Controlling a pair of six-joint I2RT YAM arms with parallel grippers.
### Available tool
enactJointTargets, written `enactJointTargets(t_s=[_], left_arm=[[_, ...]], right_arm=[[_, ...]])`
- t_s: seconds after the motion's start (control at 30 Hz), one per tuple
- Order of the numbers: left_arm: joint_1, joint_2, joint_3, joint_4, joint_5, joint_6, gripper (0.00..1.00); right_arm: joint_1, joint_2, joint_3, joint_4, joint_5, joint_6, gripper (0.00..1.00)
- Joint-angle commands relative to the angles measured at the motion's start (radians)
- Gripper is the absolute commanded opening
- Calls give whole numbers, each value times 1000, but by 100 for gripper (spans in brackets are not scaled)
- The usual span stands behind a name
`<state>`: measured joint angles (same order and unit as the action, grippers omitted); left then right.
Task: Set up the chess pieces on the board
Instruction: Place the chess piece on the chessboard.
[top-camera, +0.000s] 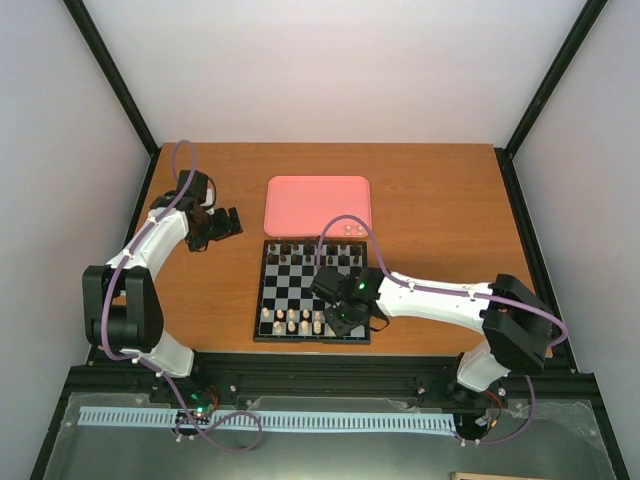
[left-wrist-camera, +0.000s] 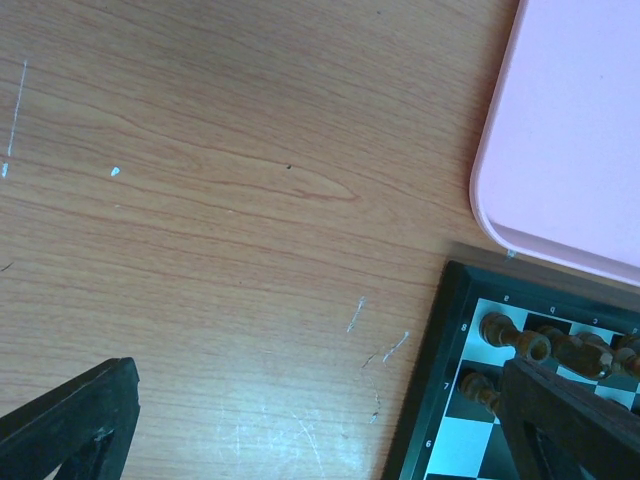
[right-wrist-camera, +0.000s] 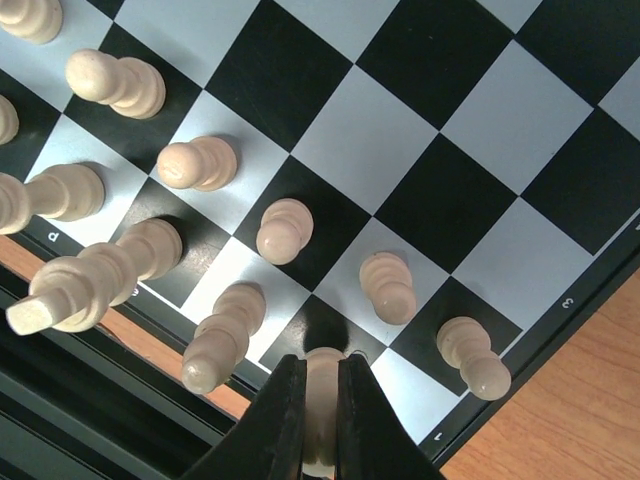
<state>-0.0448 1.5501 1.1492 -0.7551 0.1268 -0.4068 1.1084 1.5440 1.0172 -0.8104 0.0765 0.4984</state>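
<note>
The black-and-white board (top-camera: 300, 290) lies in the middle of the table. Several cream chess pieces (top-camera: 285, 320) stand on its two near rows, seen close up in the right wrist view as cream chess pieces (right-wrist-camera: 285, 228). My right gripper (right-wrist-camera: 321, 362) is shut on one cream piece (right-wrist-camera: 321, 400), held just over a black square of the nearest row, near the board's (right-wrist-camera: 420, 200) right corner. My left gripper (left-wrist-camera: 318, 375) is open over bare wood, left of the board's far corner (left-wrist-camera: 450, 380), with nothing between its fingers (left-wrist-camera: 70, 420). Two more cream pieces (top-camera: 350, 230) sit on the pink tray.
Dark brown pieces (top-camera: 305, 255) fill the board's far rows, and some show as dark pieces (left-wrist-camera: 515, 335) by my left gripper's right finger. The pink tray (top-camera: 318, 203) lies just behind the board. Black frame posts stand at the table's far corners.
</note>
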Motion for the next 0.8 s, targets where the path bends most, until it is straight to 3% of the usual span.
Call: enactJointTargets(t_s=[0.0, 0.37, 0.77], left_arm=[[-1, -2, -3, 17, -7, 13, 100], [-2, -6, 0, 12, -10, 13, 100], [-2, 8, 0, 15, -7, 15, 100]], right_arm=[[16, 18, -13, 35, 24, 0, 3], [16, 38, -17, 45, 21, -15, 5], [17, 22, 5, -5, 38, -3, 23]])
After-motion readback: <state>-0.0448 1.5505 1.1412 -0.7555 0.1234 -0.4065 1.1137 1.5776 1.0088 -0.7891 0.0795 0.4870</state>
